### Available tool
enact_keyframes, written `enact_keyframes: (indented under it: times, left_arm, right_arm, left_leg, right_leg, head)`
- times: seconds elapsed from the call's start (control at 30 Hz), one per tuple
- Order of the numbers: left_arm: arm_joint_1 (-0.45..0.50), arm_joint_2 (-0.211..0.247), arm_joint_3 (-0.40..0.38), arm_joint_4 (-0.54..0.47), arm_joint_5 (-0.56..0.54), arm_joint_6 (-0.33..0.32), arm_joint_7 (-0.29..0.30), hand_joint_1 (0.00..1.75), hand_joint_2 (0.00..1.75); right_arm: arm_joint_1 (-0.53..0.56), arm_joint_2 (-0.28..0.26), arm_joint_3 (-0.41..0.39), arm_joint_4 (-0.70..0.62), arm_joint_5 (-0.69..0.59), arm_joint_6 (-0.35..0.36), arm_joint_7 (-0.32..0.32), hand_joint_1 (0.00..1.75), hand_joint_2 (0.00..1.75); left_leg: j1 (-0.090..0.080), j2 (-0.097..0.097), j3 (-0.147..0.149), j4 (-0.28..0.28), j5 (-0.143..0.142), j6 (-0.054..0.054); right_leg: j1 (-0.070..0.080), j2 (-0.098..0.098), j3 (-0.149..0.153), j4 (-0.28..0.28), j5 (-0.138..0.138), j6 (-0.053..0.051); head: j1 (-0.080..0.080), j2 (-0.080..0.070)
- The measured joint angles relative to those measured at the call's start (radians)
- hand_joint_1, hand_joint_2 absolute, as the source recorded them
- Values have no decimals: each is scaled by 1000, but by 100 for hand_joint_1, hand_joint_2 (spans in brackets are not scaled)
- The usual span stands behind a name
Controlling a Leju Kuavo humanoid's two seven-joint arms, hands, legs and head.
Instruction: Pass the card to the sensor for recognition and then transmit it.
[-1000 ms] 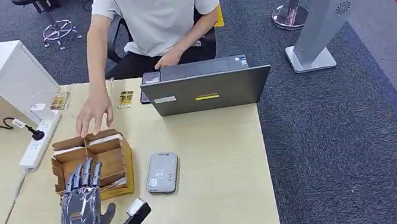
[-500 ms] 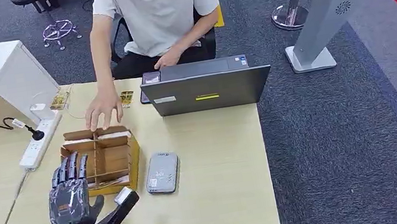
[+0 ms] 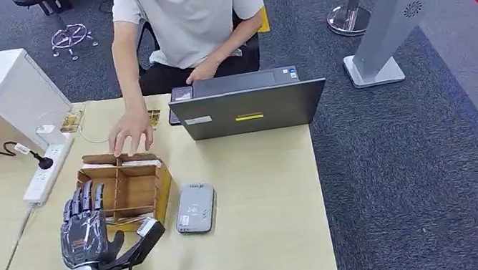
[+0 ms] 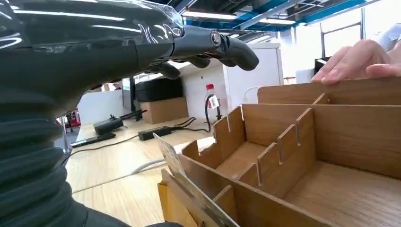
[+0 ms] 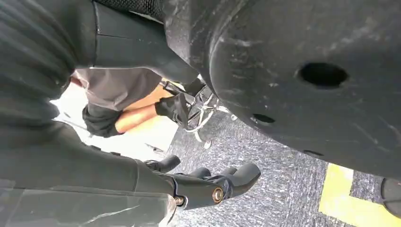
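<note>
Hovering at lower left of the head view, the robot's left hand [image 3: 84, 230] sits over the near left edge of the brown wooden divided card box [image 3: 130, 190], fingers spread apart and extended, holding nothing; the left wrist view confirms the fingers [image 4: 227, 45] stretched out above the box compartments without contact. A thin pale card [image 4: 187, 182] stands tilted against the near wall of the box in the left wrist view. The grey flat rectangular card sensor [image 3: 195, 208] lies on the light wooden table [image 3: 261, 204] just right of the box, lower centre of the frame. A person's hand [image 3: 130, 130] rests on the far rim of the box. A grey laptop [image 3: 248, 108] stands at upper centre of the table. The right hand [image 5: 208, 184] appears in the right wrist view above dark carpet, fingers extended, gripping nothing.
</note>
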Motion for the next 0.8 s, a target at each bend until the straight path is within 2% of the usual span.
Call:
enact_keyframes:
  times: [0.37,0.6,0.8]
  left_arm:
    - [-43,1,0,66,0,19,4,0,175]
    - [-59,0,-1,86,0,121,-26,0,175]
    - [-63,-1,-5,86,0,148,-39,0,175]
  right_arm:
    - [-2,0,12,0,1,1,3,0,175]
    - [-2,0,14,0,-7,2,-1,0,175]
    - [-2,0,16,0,-10,2,-3,0,175]
  left_leg:
    - [0,0,0,0,0,0]
    - [0,0,0,0,0,0]
    - [0,0,0,0,0,0]
  right_leg:
    - [0,0,0,0,0,0]
    - [0,0,0,0,0,0]
    - [0,0,0,0,0,0]
  head:
    - [0,0]
    - [0,0]
    - [0,0]
